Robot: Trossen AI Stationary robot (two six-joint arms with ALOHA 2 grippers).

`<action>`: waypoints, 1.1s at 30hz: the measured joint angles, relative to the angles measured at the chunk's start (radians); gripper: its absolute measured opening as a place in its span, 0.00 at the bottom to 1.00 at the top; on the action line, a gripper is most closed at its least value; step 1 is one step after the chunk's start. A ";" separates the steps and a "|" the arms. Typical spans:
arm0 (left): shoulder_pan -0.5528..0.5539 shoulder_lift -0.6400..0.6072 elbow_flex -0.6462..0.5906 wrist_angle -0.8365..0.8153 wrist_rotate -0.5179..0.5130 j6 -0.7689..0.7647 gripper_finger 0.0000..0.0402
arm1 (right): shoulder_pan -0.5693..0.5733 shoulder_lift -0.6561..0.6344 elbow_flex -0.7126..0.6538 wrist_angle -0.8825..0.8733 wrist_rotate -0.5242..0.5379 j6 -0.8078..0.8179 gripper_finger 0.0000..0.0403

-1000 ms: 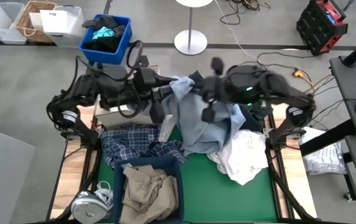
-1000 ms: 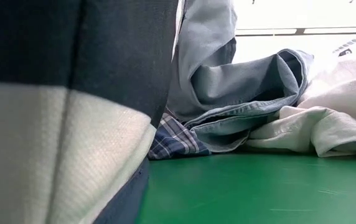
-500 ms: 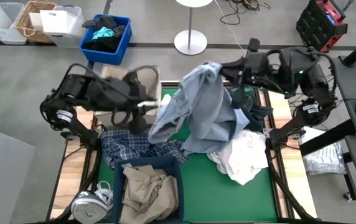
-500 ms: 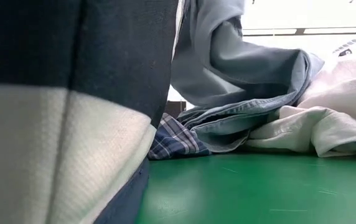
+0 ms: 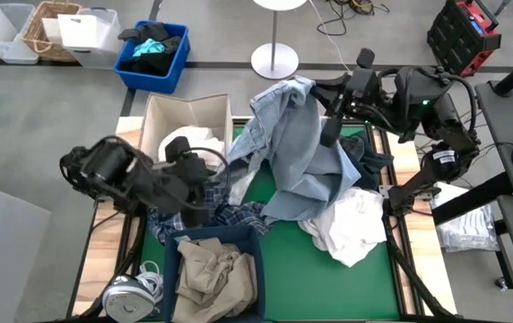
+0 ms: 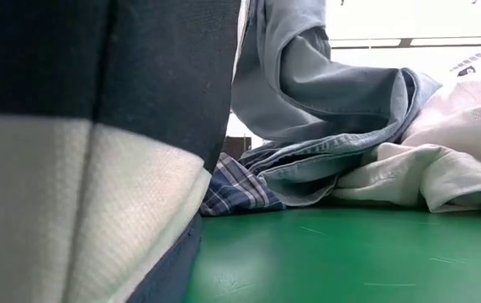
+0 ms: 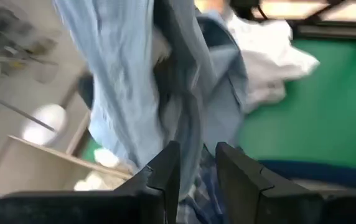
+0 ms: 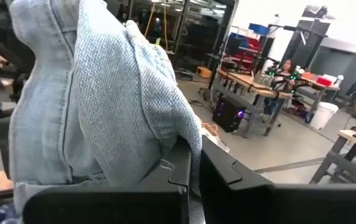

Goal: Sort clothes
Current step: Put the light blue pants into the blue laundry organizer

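**Now: left arm off the denim, right arm holds it alone**

- Half a second ago the left gripper (image 7: 193, 165) was up beside the raised denim (image 5: 294, 148). It has since swung down and back toward the near left of the table, over the plaid shirt (image 5: 171, 213). Its fingers (image 7: 165, 171) stand a narrow gap apart with nothing between them; denim hangs ahead of them, apart.
- Right gripper (image 8: 190, 168): clamped on a fold of denim, cloth bunched over the left finger. High view puts it at the far edge of the table, the garment held up there.
- Denim: one end lifted, draping down in a long sheet toward table centre, its lower end on the pile. Low view shows its hem lying on the green mat (image 6: 350, 252), over the plaid, touching the white shirt (image 6: 409, 181).
- Other clothes: white shirt near the right side of the mat; dark navy piece (image 5: 369, 166) partly under the denim; tan trousers (image 5: 212, 269) already in the navy bin (image 5: 258, 260) at the near edge. White cloth lies in the beige box (image 5: 189, 117) at far left.

Judgement: the handover looks finished. Sorting is partly done; denim, plaid, white and navy remain out. The trailing end could drag neighbours along.
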 joint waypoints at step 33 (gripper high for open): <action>-0.055 -0.004 -0.415 0.076 -0.373 -0.320 0.67 | 0.000 -0.012 0.002 0.107 0.028 -0.067 0.02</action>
